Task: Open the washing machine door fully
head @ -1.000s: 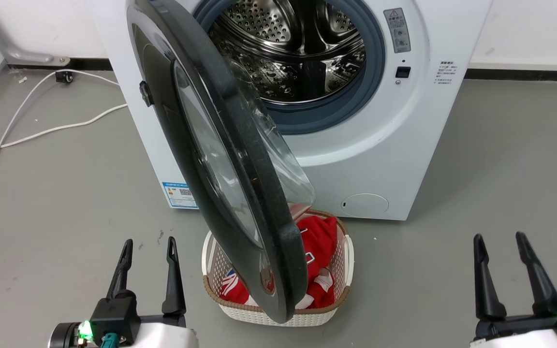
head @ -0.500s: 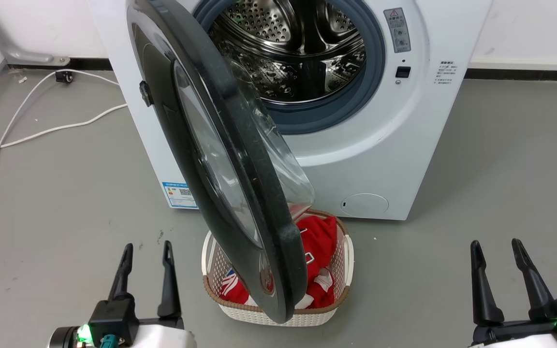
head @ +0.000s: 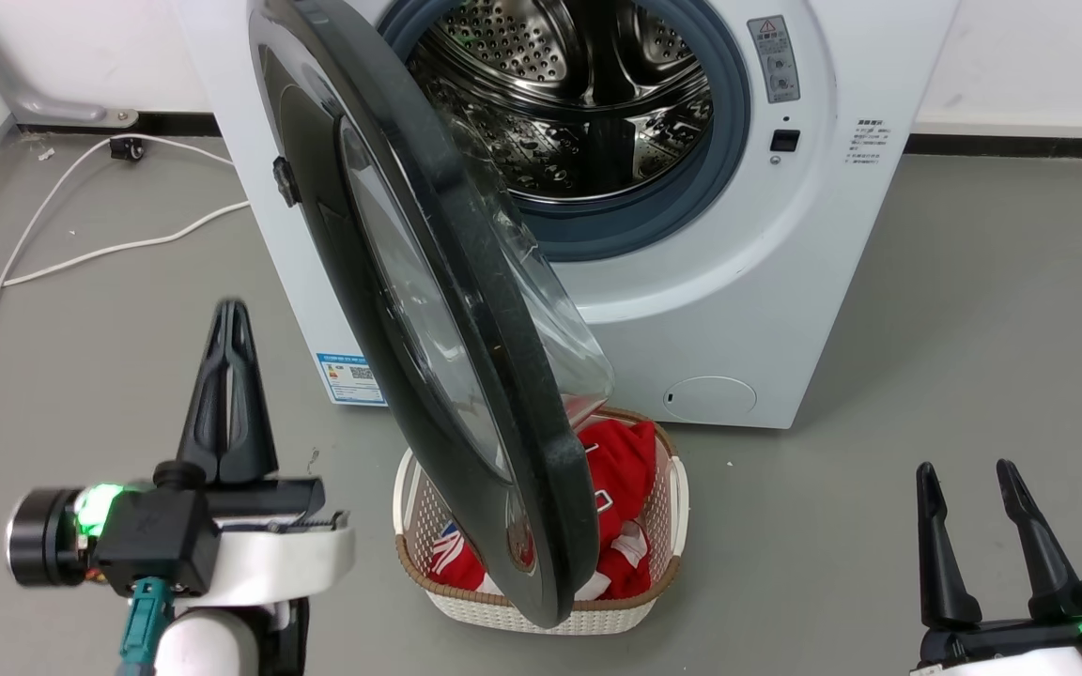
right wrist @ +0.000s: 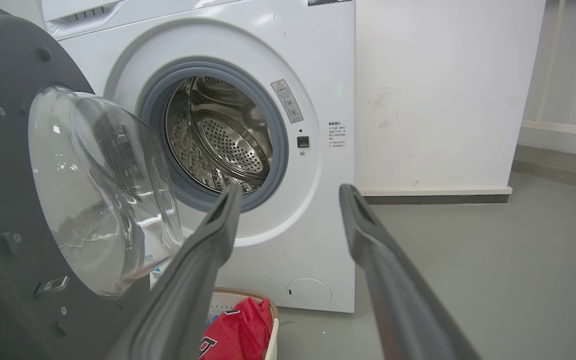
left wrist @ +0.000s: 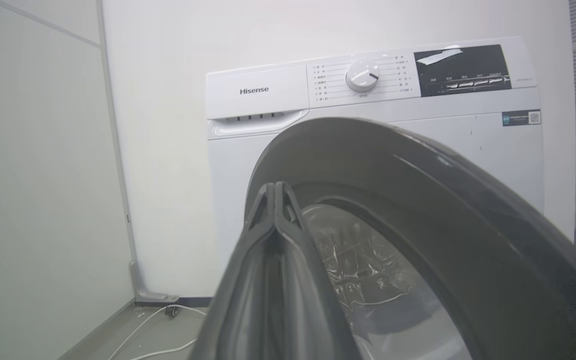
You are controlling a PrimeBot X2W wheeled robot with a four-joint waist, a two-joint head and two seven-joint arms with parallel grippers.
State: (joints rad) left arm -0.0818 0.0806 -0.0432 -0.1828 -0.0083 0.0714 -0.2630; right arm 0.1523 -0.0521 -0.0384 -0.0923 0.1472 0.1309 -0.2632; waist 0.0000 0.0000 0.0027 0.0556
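left gripper (head: 231,319) is raised beside the outer face of the washing machine door (head: 438,319), its two dark fingers pressed together and holding nothing. right gripper (head: 964,469) hangs low at the right, fingers spread and empty, well apart from the door. the door stands about half open, hinged at the left of the white washing machine (head: 738,310), edge-on to the head camera, its lower free edge over a woven laundry basket (head: 682,488) of red clothing (head: 616,469). the door looks rigid and fairly heavy, with a glossy, likely slippery face and a breakable glass bowl. the thick black rim, far from the hinge, seems the safest hold. open grey floor (head: 128,376) lies left of the door for its swing, though the left arm stands there and a white cable (head: 53,258) trails farther left.
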